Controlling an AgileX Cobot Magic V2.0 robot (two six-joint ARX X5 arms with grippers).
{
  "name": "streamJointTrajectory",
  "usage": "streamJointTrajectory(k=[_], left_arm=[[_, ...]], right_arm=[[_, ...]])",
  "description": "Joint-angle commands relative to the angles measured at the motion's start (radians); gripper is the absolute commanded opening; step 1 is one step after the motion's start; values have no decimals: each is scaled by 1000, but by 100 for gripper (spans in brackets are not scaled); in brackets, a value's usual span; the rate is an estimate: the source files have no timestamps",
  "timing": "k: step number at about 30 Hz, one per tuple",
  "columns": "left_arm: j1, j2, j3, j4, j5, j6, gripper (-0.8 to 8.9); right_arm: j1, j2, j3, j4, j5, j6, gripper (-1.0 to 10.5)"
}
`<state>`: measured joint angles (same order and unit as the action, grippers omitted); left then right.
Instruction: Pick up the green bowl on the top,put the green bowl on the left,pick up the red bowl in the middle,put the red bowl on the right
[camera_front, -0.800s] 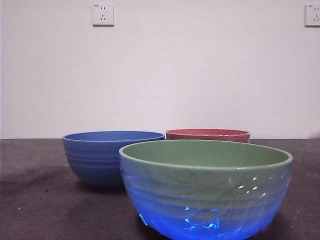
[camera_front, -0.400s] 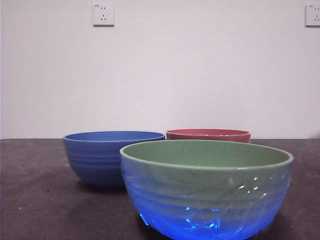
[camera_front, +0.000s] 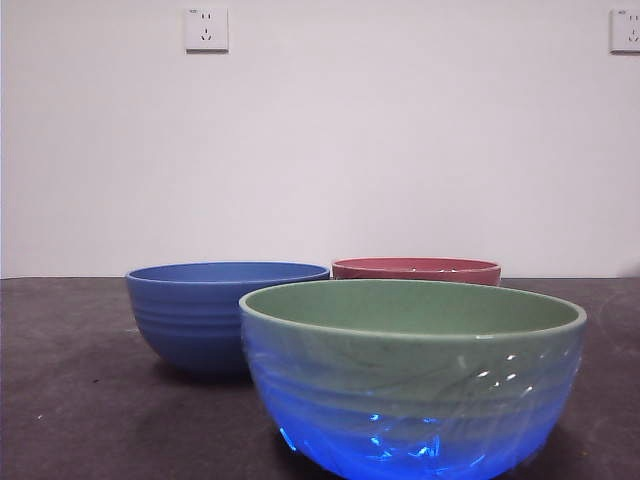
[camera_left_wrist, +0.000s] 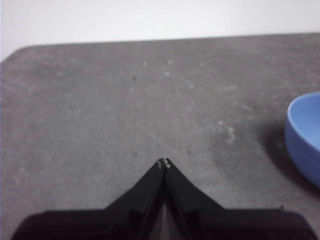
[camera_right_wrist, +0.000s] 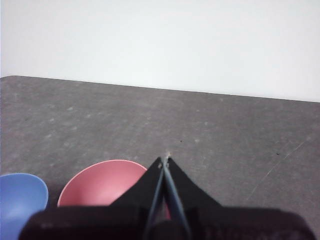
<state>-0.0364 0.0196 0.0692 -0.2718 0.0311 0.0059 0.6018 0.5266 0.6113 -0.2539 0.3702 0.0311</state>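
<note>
All three bowls stand apart on the table (camera_front: 70, 400), so I judge both placements done and nothing left but to wait. From the front, the green bowl (camera_front: 412, 375) sits nearest at about 5 o'clock, the red bowl (camera_front: 416, 270) behind it toward 12, and the blue bowl (camera_front: 215, 310) at 9 (it needs no move). My left gripper (camera_left_wrist: 164, 163) hangs over bare table, jaws pressed together and empty. My right gripper (camera_right_wrist: 164, 160) hovers beside the red bowl, likewise closed on nothing.
</note>
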Motion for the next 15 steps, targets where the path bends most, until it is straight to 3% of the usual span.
streamJointTrajectory(k=[1, 15], left_arm=[[5, -18, -16, 14, 2, -10, -3], [5, -18, -42, 20, -1, -10, -3]], right_arm=[[0, -2, -6, 6, 3, 13, -16], [0, -2, -6, 5, 3, 13, -16]])
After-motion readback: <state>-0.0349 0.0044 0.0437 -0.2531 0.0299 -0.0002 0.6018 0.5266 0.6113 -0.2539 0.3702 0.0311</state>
